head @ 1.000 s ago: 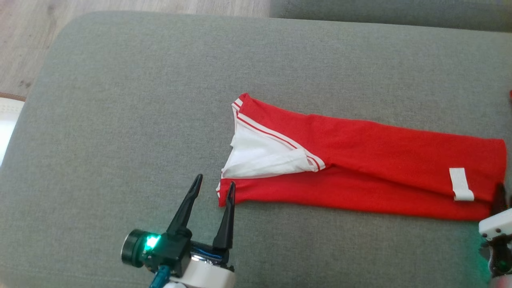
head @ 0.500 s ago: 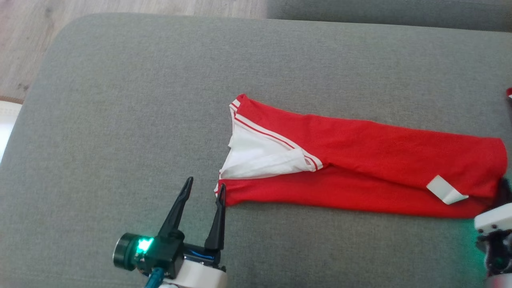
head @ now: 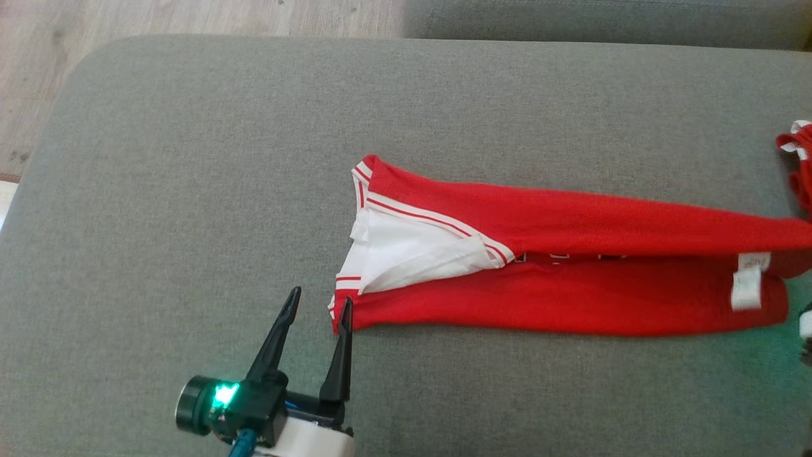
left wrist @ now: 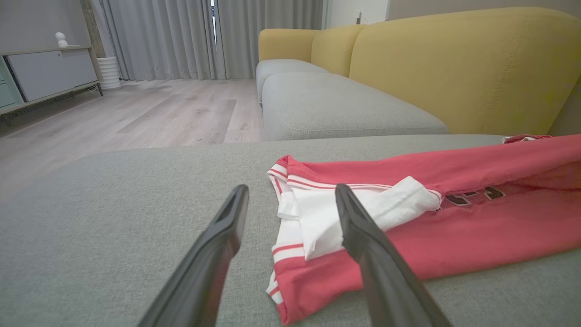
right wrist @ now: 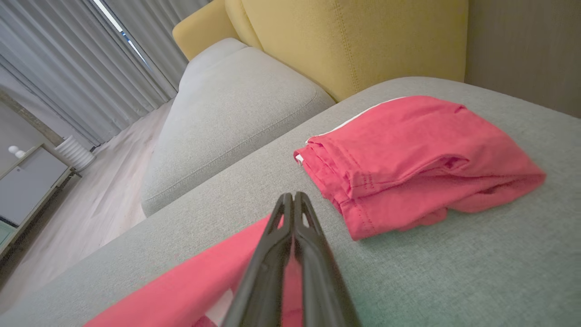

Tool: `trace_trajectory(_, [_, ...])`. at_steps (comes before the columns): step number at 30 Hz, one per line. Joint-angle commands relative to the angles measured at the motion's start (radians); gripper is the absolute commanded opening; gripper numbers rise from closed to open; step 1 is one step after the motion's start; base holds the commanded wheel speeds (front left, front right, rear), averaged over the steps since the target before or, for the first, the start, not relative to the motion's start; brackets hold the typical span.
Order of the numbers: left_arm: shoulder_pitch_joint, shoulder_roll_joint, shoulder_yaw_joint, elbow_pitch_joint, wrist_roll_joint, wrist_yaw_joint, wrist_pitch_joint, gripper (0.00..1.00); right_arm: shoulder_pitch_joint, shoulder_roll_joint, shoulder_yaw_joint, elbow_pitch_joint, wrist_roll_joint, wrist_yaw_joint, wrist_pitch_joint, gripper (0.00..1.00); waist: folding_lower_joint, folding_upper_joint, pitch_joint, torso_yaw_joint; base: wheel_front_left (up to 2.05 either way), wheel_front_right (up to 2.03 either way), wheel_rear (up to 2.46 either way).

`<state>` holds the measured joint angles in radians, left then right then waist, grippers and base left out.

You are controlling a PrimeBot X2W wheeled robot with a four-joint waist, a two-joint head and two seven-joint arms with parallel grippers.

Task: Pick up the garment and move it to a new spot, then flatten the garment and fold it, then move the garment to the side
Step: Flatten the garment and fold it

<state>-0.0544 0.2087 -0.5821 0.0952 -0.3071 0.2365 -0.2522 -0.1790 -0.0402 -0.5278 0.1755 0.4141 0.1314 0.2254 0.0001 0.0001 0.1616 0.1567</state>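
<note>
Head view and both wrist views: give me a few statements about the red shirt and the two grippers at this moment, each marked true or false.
1. The left gripper is open at the collar end of the red shirt. True.
2. The right gripper is wide open. False: its fingers are pressed together, with red fabric at them.
3. The shirt's white label sits at the collar end. False: it is at the opposite end.
4. A second red garment lies on the same grey cushion. True.
5. The red shirt lies on the wooden floor. False: it lies on the grey cushion.
</note>
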Motion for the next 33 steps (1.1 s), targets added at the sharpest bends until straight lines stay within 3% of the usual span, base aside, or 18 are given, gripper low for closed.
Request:
trace_trajectory(1, [-0.014,-0.002,0.041,-0.021,0.009,-0.006,-0.01,1.0,-0.002,-0.01,0.012,-0.049,0.01,-0.001,0.014,0.0,-0.0001,-0.0001,0.0,-0.001,0.0,0.0,0.0])
trace_trajectory(9, [-0.015,-0.012,0.053,-0.013,0.021,-0.025,-0.01,1.0,0.041,-0.01,0.001,0.006,0.003,-0.001,0.045,0.01,-0.0001,-0.0001,0.008,0.009,0.0,0.0,0.0])
trace_trajectory(10, [-0.015,-0.013,0.054,-0.012,0.022,-0.027,-0.01,1.0,0.046,-0.01,0.0,0.019,0.005,-0.001,0.041,0.43,-0.0001,-0.0001,0.01,0.011,0.0,0.0,0.0])
trace_trajectory(11, [-0.016,-0.015,0.056,-0.011,0.023,-0.029,-0.01,1.0,0.05,-0.01,-0.004,0.032,0.005,-0.001,0.036,1.0,-0.0001,-0.0001,0.011,0.012,0.0,0.0,0.0])
trace_trajectory(23, [-0.01,-0.034,0.078,-0.008,0.036,-0.04,-0.01,1.0,0.078,-0.01,0.022,0.121,0.028,-0.001,0.012,1.0,-0.0001,-0.0001,0.014,-0.001,0.0,0.0,0.0])
trace_trajectory(32, [-0.022,-0.045,0.089,0.0,0.048,-0.062,-0.01,1.0,0.0,-0.01,0.035,0.299,0.036,-0.001,0.027,0.98,-0.0001,-0.0001,0.025,0.018,0.0,0.0,0.0])
trace_trajectory(33, [-0.023,-0.047,0.089,0.001,0.049,-0.063,-0.01,1.0,-0.008,-0.01,0.042,0.315,0.044,-0.001,0.028,0.41,-0.0001,-0.0001,0.024,0.022,0.0,0.0,0.0])
